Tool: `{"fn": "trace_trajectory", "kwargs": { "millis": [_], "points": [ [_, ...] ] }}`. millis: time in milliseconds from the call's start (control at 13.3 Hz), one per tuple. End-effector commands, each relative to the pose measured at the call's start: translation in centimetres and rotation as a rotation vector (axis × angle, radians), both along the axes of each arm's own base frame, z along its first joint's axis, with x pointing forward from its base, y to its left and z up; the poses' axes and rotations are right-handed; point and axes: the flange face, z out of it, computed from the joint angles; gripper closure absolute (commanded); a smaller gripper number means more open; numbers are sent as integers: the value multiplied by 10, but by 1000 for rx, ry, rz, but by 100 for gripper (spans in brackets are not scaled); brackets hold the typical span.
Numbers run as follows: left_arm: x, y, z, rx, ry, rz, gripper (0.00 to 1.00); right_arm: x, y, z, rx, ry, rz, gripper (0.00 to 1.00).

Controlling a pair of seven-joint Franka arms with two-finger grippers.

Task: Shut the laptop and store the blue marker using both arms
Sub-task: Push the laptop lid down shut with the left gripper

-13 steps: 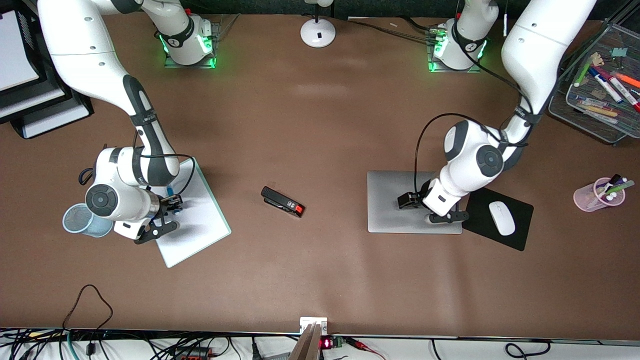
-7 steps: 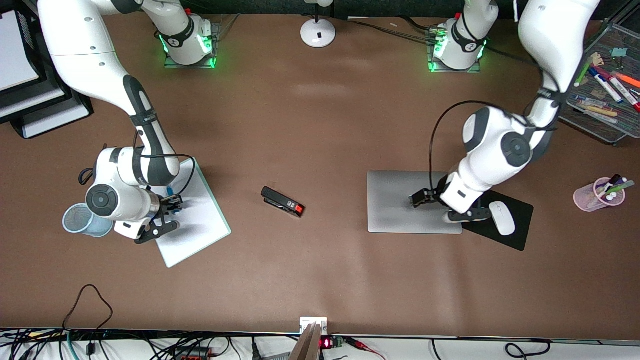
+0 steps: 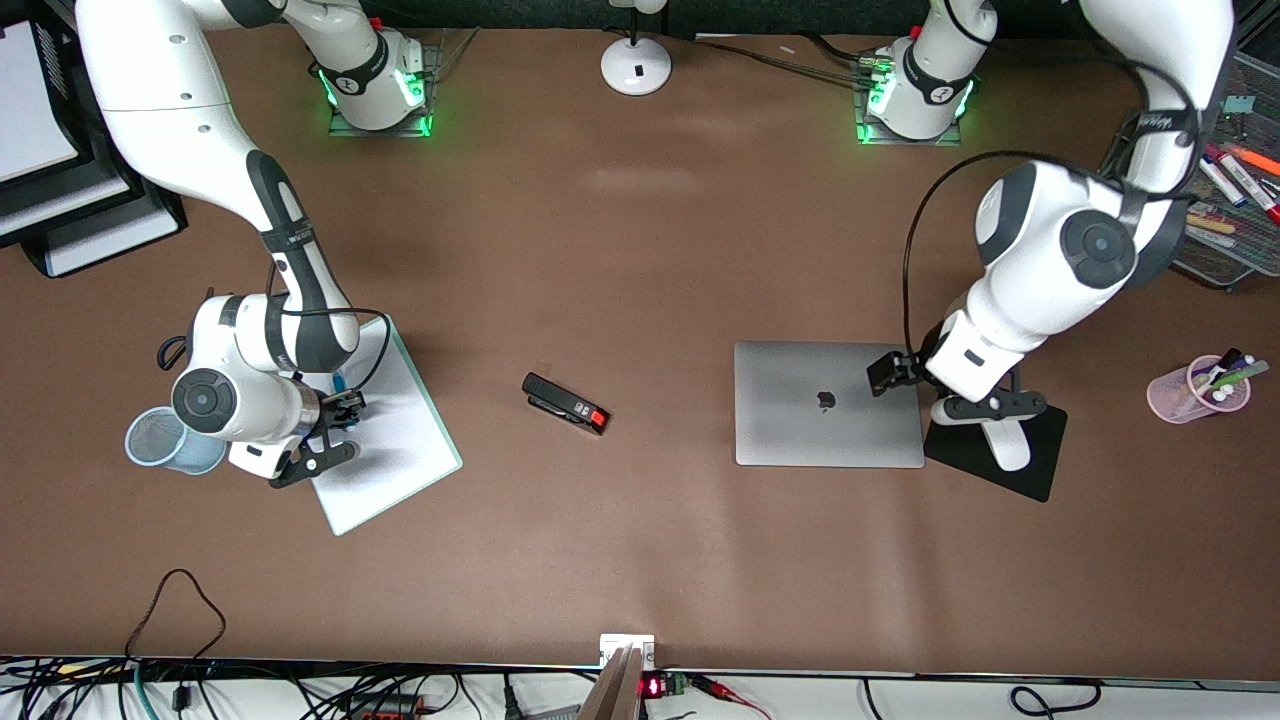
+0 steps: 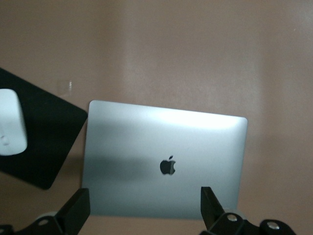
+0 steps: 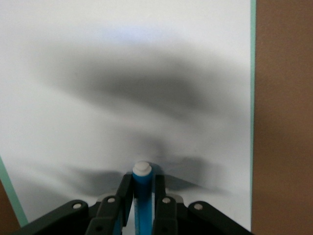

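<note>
The silver-grey laptop (image 3: 800, 430) lies closed on the table with its apple logo up; it also shows in the left wrist view (image 4: 195, 142). My left gripper (image 3: 888, 372) is open and empty above the laptop's edge toward the left arm's end, its jaws wide apart (image 4: 143, 196). My right gripper (image 3: 343, 405) is shut on the blue marker (image 3: 340, 382) just above the white clipboard (image 3: 400, 440). In the right wrist view the marker (image 5: 142, 193) stands between the fingers (image 5: 124, 188), white end out, over the clipboard (image 5: 146, 73).
A blue mesh cup (image 3: 160, 440) stands beside the right gripper. A black stapler (image 3: 565, 403) lies mid-table. A white mouse (image 3: 1008, 450) on a black pad (image 3: 1045, 440) sits beside the laptop. A pink pen cup (image 3: 1195, 390) and a mesh tray (image 3: 1225, 240) are at the left arm's end.
The left arm has swung away from over the laptop toward its own end of the table, uncovering the closed lid and logo. The right arm has not moved.
</note>
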Motion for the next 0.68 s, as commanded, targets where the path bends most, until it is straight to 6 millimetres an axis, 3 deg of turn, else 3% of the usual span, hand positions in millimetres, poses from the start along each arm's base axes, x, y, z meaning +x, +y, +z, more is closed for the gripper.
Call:
{"fn": "trace_trajectory", "kwargs": {
  "millis": [0,225,376,601],
  "points": [
    [0,11,44,35,34,-9,0,0,-2,-5,29,-1,-7,81],
    [1,23,85,53,56,-78,0,2,-4,-2,30,-7,-9,87],
    [6,57,121,81,35,-113,0,4,-5,3,31,-16,-10,90],
    [-1,70,169,99,69,-141,0,15,-12,21,34,-47,-22,91]
  ]
}}
